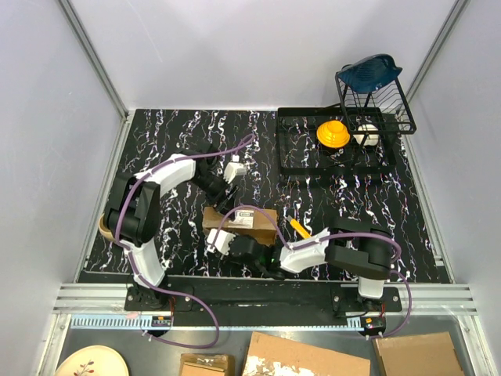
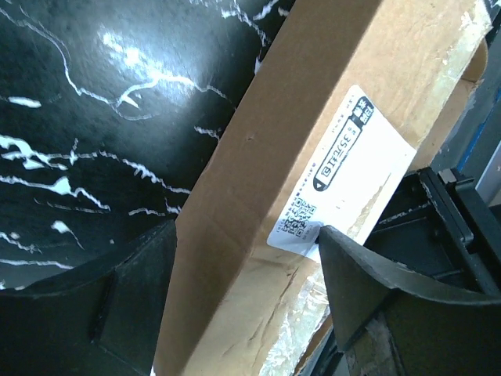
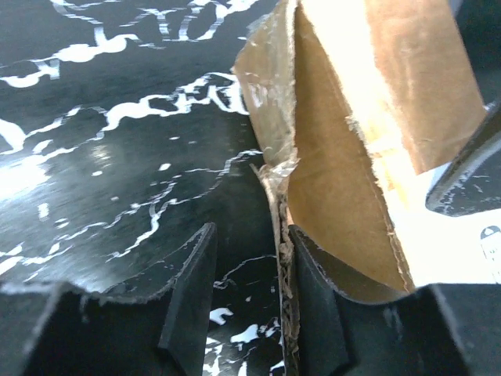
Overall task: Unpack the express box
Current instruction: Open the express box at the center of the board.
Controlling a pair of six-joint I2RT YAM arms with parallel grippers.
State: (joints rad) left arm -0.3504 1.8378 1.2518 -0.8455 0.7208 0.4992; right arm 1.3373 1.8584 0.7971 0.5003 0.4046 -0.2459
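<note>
The right gripper (image 3: 250, 231) has its two black fingers (image 3: 188, 305) slightly apart. The ragged, taped edge of a flap of the small oblong brown cardboard express box (image 3: 344, 157) stands in the gap against one finger, and black white-veined tabletop (image 3: 102, 141) lies beyond the other. The left gripper (image 2: 246, 231) has its fingers (image 2: 368, 290) spread wide with the same box running between them, its white shipping label (image 2: 344, 172) at one fingertip, though contact cannot be made out. A yellow-and-black utility knife (image 1: 299, 229) lies just behind the right wrist.
</note>
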